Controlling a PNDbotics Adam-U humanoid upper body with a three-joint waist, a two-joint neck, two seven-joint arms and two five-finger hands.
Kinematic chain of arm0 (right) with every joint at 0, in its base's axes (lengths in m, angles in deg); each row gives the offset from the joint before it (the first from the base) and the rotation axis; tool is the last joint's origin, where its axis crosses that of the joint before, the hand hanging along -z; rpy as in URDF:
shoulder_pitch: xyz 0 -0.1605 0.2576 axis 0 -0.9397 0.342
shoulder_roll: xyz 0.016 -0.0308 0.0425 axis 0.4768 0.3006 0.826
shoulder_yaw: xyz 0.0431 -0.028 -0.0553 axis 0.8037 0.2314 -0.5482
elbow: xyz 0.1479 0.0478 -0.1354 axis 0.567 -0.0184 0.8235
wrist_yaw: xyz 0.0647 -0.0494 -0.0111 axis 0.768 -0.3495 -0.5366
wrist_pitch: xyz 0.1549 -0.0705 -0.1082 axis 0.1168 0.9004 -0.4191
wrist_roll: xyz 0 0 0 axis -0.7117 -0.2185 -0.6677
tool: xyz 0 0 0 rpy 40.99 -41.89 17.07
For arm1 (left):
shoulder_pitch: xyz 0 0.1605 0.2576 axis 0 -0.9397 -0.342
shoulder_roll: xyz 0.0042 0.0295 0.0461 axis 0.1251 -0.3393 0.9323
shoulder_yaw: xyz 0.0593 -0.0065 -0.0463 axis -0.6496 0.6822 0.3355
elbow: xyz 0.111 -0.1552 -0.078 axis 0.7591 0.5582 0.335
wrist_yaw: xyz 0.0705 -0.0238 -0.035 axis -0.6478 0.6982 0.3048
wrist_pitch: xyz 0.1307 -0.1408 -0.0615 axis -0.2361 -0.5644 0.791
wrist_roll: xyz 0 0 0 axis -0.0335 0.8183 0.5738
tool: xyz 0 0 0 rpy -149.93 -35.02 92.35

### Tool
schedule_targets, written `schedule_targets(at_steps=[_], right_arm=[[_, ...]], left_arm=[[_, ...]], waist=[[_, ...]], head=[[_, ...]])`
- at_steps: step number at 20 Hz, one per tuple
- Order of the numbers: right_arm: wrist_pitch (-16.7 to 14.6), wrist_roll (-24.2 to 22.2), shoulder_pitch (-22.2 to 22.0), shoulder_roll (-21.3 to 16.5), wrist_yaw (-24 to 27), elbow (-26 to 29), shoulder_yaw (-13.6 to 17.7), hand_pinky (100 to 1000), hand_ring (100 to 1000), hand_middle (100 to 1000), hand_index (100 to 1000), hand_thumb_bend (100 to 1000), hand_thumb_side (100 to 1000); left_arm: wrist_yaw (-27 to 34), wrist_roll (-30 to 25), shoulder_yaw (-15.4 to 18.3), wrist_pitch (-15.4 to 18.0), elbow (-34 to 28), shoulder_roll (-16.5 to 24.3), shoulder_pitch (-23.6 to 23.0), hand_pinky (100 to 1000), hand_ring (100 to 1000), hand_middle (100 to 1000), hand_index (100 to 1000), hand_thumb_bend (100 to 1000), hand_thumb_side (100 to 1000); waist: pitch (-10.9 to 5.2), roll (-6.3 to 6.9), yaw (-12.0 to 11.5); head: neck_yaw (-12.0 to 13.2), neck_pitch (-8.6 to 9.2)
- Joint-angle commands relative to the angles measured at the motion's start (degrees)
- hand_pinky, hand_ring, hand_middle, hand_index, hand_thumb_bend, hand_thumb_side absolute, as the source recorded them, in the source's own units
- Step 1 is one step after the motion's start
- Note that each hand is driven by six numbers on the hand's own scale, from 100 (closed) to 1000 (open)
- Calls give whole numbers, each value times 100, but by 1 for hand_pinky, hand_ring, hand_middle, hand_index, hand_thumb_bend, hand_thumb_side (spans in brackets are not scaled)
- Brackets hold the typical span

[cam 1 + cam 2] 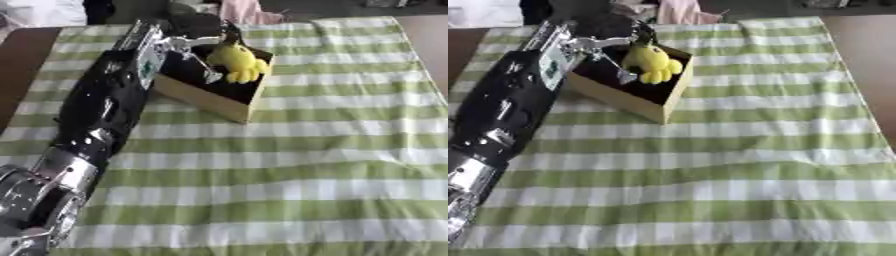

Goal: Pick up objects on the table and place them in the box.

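Left arm's reaching over the box, yellow plush toy sitting inside it.

Left eye view: the left hand (188, 47) is over the cardboard box (206, 97) on the green checked tablecloth (289, 170), fingers look stretched out and released, right next to the yellow plush toy (238, 62) in the box. Right eye view: same deal, toy's against the box's far side. Right hand isn't showing anywhere.

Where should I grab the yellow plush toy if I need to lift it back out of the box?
Grip the yellow plush toy by its rounded upper body, coming straight down from above. The low box walls also leave room for a slanted approach, and its small legs toward the near rim look plump and rounded. The left robot hand is already over the box.
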State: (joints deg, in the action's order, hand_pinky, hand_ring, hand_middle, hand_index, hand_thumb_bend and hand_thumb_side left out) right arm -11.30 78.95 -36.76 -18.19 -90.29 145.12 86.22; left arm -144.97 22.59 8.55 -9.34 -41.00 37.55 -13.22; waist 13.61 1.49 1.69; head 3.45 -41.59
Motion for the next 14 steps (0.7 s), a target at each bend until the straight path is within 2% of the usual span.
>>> schedule_targets(at_steps=[1,6,10,12,14], right_arm=[[-15,-28,72,-43,57,88,1,625,702,745,763,100,780],[-15,-43,67,-27,68,89,2,624,701,745,763,100,780],[-13,-53,45,-10,86,93,5,624,701,744,763,100,779],[-14,-56,41,1,91,103,6,625,702,744,764,100,778],[-12,-53,40,8,90,114,12,625,702,744,764,100,777]], left_arm=[[-36,-29,90,8,-50,17,90,539,683,707,812,100,203],[-26,-87,120,-172,-69,-20,42,564,706,729,830,100,245],[-55,-103,129,-349,-159,-28,25,598,743,758,855,100,244],[-119,-135,128,-455,-209,-32,20,642,779,777,869,100,244],[-237,-151,125,-555,-262,-34,9,692,812,793,882,100,305]], waist=[[-88,-21,-5],[-83,-32,-9],[-91,-30,-13],[-98,-31,-8],[-108,-34,-1]], head=[[7,84],[1,86],[7,80],[12,81],[9,74]])
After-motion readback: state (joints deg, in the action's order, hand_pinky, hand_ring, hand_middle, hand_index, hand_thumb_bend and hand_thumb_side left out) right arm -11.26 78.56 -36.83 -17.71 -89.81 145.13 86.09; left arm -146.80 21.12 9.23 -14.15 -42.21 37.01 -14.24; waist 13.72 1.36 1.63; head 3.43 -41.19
